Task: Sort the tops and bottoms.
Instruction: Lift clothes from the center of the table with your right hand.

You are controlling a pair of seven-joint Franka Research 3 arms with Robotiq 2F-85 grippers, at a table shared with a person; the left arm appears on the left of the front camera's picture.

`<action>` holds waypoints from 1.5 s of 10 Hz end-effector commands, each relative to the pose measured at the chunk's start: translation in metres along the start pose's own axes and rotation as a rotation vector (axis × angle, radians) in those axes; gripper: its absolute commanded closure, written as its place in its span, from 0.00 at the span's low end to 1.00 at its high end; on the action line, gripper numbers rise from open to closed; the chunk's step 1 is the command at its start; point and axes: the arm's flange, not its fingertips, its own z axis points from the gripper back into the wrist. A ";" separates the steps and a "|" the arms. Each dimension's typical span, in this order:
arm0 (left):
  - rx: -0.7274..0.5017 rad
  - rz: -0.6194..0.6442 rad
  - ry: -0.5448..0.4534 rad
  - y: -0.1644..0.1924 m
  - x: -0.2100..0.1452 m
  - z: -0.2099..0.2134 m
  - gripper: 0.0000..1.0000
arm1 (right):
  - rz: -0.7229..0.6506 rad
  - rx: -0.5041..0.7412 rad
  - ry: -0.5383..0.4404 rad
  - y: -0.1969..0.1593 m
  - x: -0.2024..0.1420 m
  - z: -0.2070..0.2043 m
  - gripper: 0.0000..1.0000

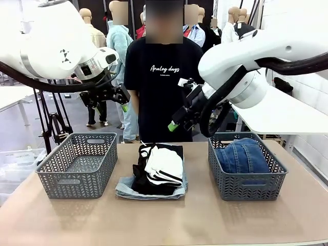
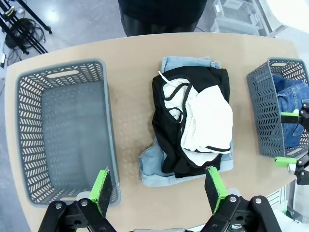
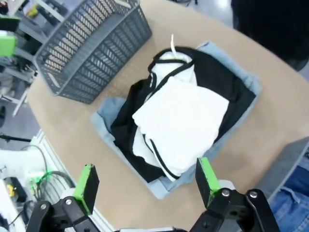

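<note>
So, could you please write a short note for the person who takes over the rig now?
Left gripper: open, holds nothing, above the table.
Right gripper: open, holds nothing, above the pile.
Done: jeans lie in the right basket.
Pile, mid-table: white top on black top on shorts.
To do: shorts to the right basket; tops probably to the left basket.
</note>
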 end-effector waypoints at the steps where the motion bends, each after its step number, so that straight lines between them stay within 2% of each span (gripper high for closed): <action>1: -0.001 0.003 -0.008 0.002 0.002 0.001 0.00 | -0.003 -0.001 -0.021 -0.002 0.002 0.004 0.00; 4: -0.001 0.003 -0.008 0.002 0.002 0.001 0.00 | 0.001 -0.008 -0.003 0.000 0.001 0.003 0.00; 5: -0.001 0.003 -0.008 0.002 0.002 0.001 0.00 | -0.041 -0.075 -0.022 0.006 -0.020 0.001 0.00; 6: -0.001 0.003 -0.008 0.002 0.002 0.001 0.00 | -0.049 -0.097 -0.034 0.011 -0.021 -0.012 0.00; 9: -0.001 0.003 -0.008 0.002 0.002 0.001 0.00 | -0.027 -0.119 0.109 0.016 0.002 -0.092 0.00; 11: -0.001 0.003 -0.008 0.002 0.002 0.001 0.00 | -0.012 -0.212 0.159 0.018 0.011 -0.127 0.00; 12: -0.001 0.003 -0.008 0.002 0.002 0.001 0.00 | -0.005 -0.282 0.160 0.016 0.015 -0.138 0.00; 15: -0.001 0.003 -0.008 0.002 0.002 0.001 0.00 | 0.007 -0.363 0.114 0.015 0.026 -0.142 0.00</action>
